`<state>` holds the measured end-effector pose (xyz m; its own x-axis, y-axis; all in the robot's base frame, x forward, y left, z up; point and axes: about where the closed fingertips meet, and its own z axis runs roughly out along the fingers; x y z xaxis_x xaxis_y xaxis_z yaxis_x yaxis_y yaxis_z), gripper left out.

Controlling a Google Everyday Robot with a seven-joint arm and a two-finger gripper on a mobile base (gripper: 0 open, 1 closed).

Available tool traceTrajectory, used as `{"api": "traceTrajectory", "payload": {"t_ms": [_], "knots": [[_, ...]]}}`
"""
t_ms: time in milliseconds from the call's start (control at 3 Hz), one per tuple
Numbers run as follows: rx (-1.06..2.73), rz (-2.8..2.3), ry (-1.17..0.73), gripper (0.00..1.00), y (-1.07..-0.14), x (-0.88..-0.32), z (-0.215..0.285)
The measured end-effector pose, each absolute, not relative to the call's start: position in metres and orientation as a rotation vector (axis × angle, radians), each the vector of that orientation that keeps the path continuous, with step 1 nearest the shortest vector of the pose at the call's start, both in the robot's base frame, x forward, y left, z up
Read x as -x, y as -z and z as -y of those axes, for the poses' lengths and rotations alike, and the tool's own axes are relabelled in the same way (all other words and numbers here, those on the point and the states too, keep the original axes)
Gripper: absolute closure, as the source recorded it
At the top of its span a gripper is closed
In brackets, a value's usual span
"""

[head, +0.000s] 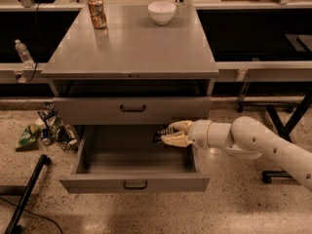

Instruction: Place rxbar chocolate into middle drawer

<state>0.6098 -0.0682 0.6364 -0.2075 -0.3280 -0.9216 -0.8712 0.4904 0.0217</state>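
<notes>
1. Above the drawer's [134, 183] right side, the bar [158, 136] hangs clamped by one end in the gripper [169, 134], its dark tip poking left.
2. It's likely light, flat and slick-wrapped; this end grip could let it swivel, so mid-length seems safer.
3. The drawer lies open beneath.

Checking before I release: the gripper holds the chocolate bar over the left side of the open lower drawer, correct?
Not quite. The camera view shows the gripper holding the chocolate bar over the right side of the open lower drawer, not the left.
</notes>
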Motion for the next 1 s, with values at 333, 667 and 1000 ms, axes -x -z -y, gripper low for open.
{"api": "traceTrajectory", "payload": {"t_ms": [333, 667, 1000], "knots": [[0.995, -1.762, -0.690, 1.00, -0.608, -0.624, 0.073], [0.990, -1.777, -0.665, 1.00, -0.577, -0.635, 0.071], [0.991, -1.821, -0.670, 0.81, -0.536, -0.639, 0.067]]}}
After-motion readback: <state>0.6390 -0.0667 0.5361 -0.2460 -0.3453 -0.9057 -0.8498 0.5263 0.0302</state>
